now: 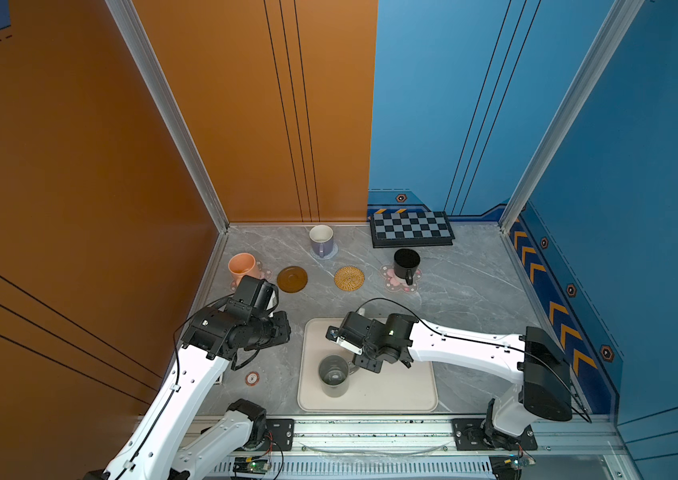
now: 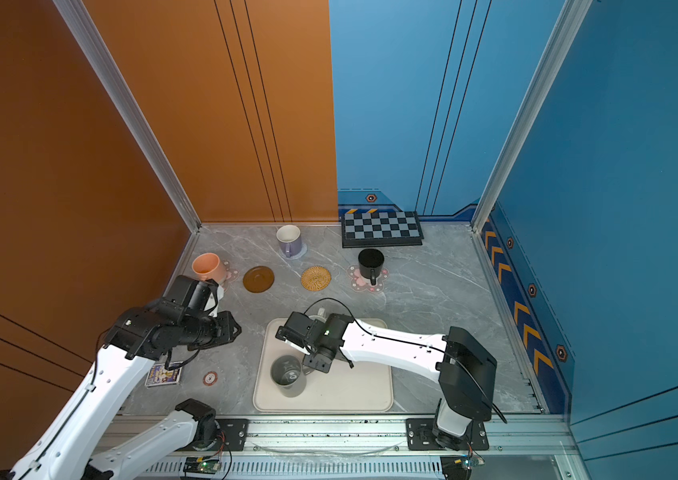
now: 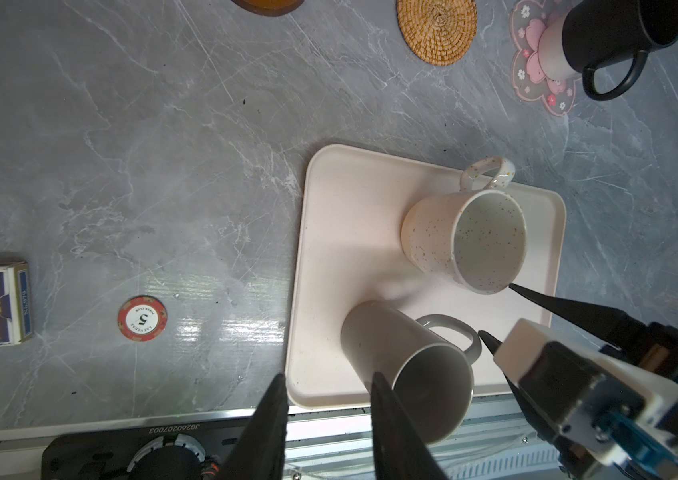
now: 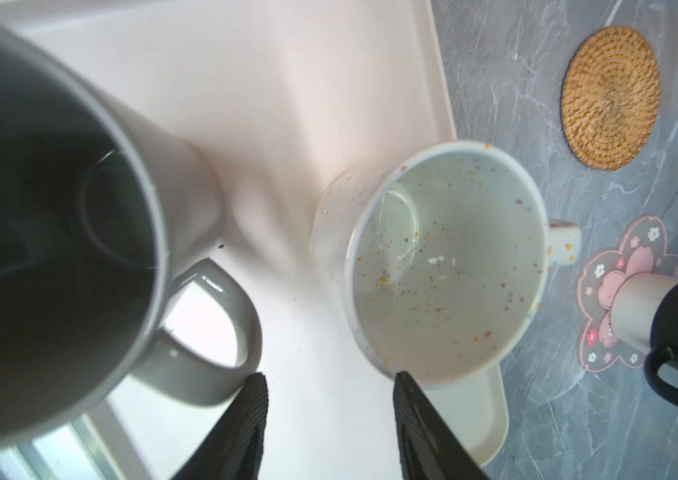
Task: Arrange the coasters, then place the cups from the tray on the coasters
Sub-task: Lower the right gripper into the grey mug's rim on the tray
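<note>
a large cream-white rounded-rectangle tray [image 1: 404, 390] lies at the near edge of the grey marble tabletop [image 1: 453, 299]. two cups stand upright on it: a plain grey handled mug [image 1: 333, 376] and a speckled white handled mug [image 3: 464, 241], which the right arm mostly hides in both top views.

the right tool [image 4: 331, 374] hangs low over the tray, between these two mugs. its jaws are apart with nothing between them. one fingertip [image 3: 514, 286] is right at the speckled mug's rim and the other is just beside the grey mug's handle; whether either touches, i cannot tell.

the left tool [image 3: 327, 374] is over the tabletop left of the tray, jaws parted and empty.

farther back:
- a peach-orange mug [image 1: 242, 266] stands on a clear pink-flower coaster [image 1: 264, 274].
- a lavender mug with a white inside [image 1: 321, 240] stands on a grey-blue knitted round coaster [image 1: 332, 251].
- a black mug [image 1: 406, 264] stands on a second pink-flower coaster [image 1: 391, 284].
- between the flower coasters, a brown ringed disc coaster [image 1: 292, 279] and a tan woven rattan round coaster [image 1: 349, 278] lie uncovered.

a black-and-grey chequered board [image 1: 411, 228] lies flat near the back wall. a red-and-white poker chip [image 1: 251, 378] lies left of the tray.
</note>
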{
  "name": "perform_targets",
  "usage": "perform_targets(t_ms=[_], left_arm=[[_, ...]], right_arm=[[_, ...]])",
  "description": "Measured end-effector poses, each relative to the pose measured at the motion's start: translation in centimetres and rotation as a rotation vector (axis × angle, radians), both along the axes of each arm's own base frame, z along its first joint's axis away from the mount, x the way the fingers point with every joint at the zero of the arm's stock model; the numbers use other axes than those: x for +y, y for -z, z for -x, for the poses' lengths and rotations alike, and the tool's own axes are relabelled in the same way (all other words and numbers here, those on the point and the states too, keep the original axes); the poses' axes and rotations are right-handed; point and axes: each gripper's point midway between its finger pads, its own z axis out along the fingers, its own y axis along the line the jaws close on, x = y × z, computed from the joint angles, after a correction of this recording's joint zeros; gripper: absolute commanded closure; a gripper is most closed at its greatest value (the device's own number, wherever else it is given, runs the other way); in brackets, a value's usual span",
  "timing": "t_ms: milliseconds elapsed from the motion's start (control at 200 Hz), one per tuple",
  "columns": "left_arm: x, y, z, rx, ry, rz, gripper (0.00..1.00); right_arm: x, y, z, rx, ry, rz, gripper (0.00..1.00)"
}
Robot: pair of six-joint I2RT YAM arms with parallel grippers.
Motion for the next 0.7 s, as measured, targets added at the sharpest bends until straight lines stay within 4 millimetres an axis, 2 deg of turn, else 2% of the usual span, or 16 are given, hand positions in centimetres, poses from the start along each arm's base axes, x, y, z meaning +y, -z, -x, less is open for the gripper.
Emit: perform_targets(t_ms=[150, 400, 501, 701], left_arm=[[0.1, 0.2, 0.2, 0.001, 0.0, 0.0, 0.65], [0.2, -0.1, 0.5, -0.02, 0.0, 0.008, 0.65], [0.2, -0.3, 0.6, -0.027, 0.0, 0.011, 0.65], [0.1, -0.2, 0.6, -0.019, 0.004, 0.014, 0.65]], right_arm=[[-0.8, -0.5, 2.5, 0.008, -0.034, -0.007, 0.49], [-1.3, -1.1, 2.1, -0.021, -0.035, -0.005, 0.49], [-1.2, -1.2, 3.1, -0.01, -0.095, -0.014, 0.52], [-0.1, -0.7, 4.8, 0.021, -0.226, -0.031, 0.52]])
